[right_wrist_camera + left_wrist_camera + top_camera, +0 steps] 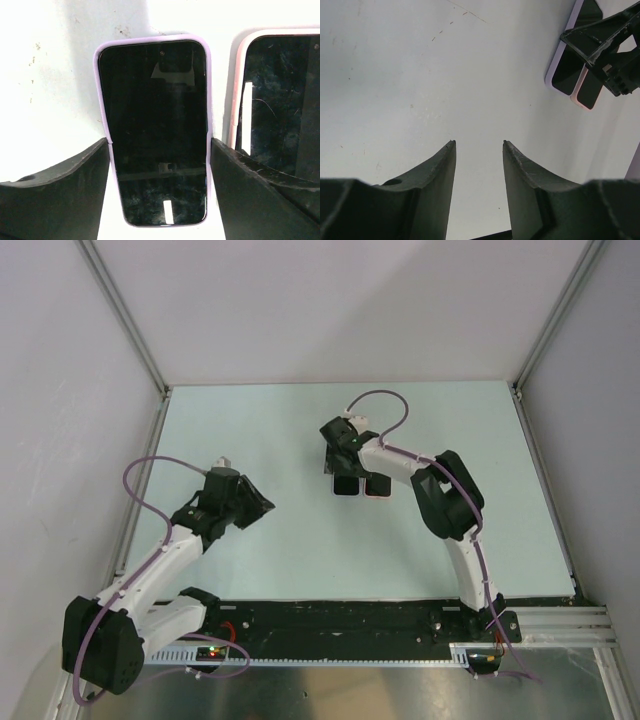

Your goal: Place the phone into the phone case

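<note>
The right jaws stand open and straddle the phone (157, 100), one finger on each long side at its lower half. Whether either finger touches the edge cannot be told. The phone lies flat and screen up on the tabletop (250, 430), its long axis running 12 to 6 o'clock straight out from these jaws. A lilac case (98, 85) already rims it all round, so by my reading the phone is seated or close to it.

At 3 o'clock, just beside it and parallel, lies a pink-rimmed slab (280, 115) with a dark scratched face. Whether that is a 2nd phone or an empty case cannot be told.

The right arm (440, 495) is plainly the nearer. The left jaws are open and empty over bare tabletop, well apart from the pair, which sits at 2 o'clock from them.

No brand, label or writing can be read on anything.
</note>
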